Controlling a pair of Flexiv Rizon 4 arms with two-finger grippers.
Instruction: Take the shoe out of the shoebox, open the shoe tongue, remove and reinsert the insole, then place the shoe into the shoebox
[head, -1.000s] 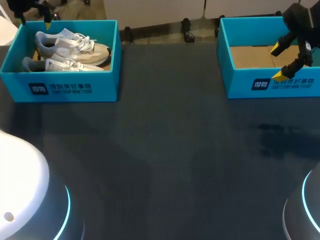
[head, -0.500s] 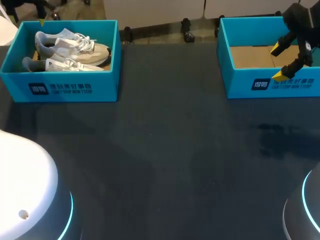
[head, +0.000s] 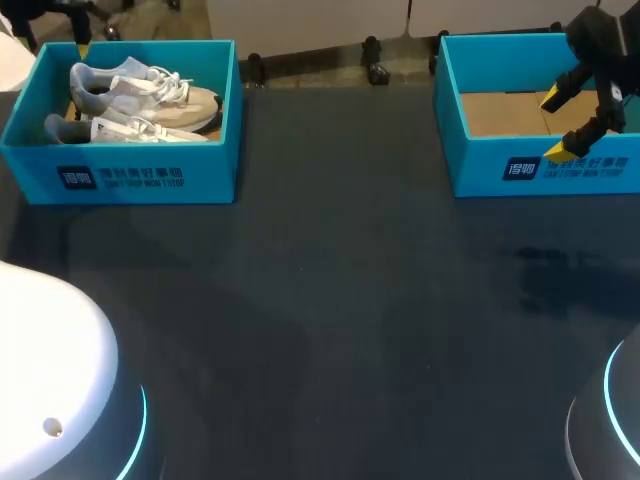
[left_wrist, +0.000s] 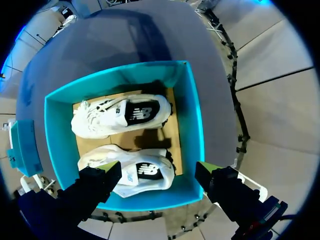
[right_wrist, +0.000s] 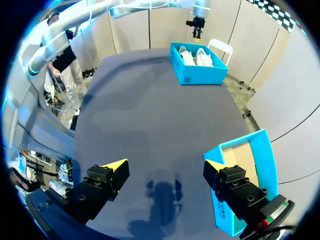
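2 shoeboxes (head: 212, 172) (head: 478, 172) on the table (head: 330, 310) — 2 shoes (head: 150, 92) (head: 125, 130) in the left one.

A white-and-beige sneaker (head: 150, 95) and its mate (head: 120, 130) sit upright, side by side, in an open teal shoebox (head: 140, 178). A second teal shoebox (head: 560, 172) shows a bare cardboard floor.

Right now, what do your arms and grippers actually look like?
My left gripper and right gripper are black and blocky. Each has two chunky fingers ending in bright yellow wedge tips, and a small red-and-green strip on the body. My left arm has a smooth white rounded shell with a glowing cyan ring; my right arm shows the same ring.
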